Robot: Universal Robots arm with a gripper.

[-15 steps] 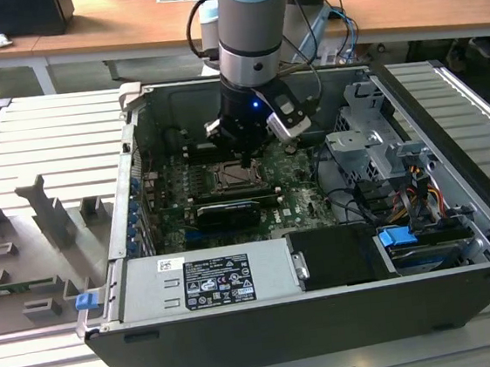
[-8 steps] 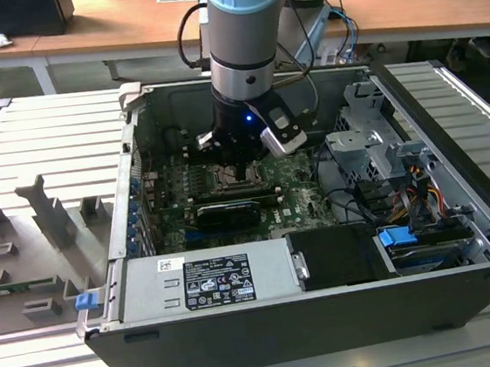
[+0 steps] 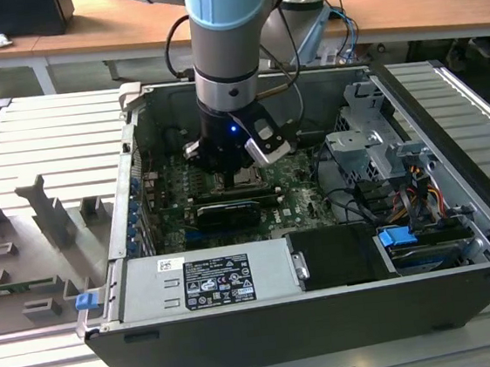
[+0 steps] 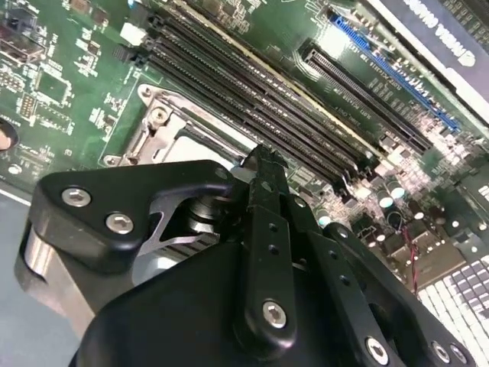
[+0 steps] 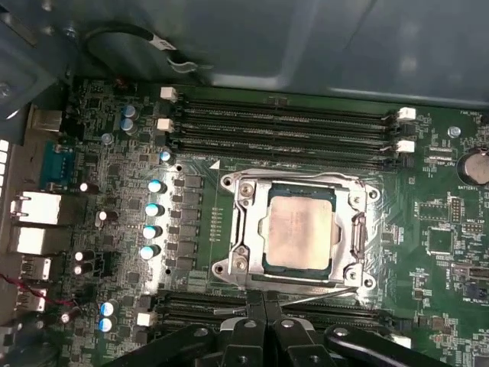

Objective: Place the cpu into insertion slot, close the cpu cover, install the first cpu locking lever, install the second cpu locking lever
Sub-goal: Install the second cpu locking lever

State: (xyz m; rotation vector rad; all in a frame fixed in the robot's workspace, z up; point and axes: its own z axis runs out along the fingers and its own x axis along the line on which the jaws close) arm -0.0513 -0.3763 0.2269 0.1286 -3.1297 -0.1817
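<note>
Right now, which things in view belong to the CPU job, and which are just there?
Belong to the job:
cpu, seated in the insertion slot
cpu cover, down around it
gripper, beside the socket

Just there:
memory slots
power supply
drive cage

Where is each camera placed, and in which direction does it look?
Exterior view: off the arm, above the open computer case, showing the arm and end effector.
First wrist view: on the arm, facing down at the cpu under the cpu cover.
Second wrist view: on the arm, looking obliquely past the end effector.
Both wrist views show the socket and memory slots.
</note>
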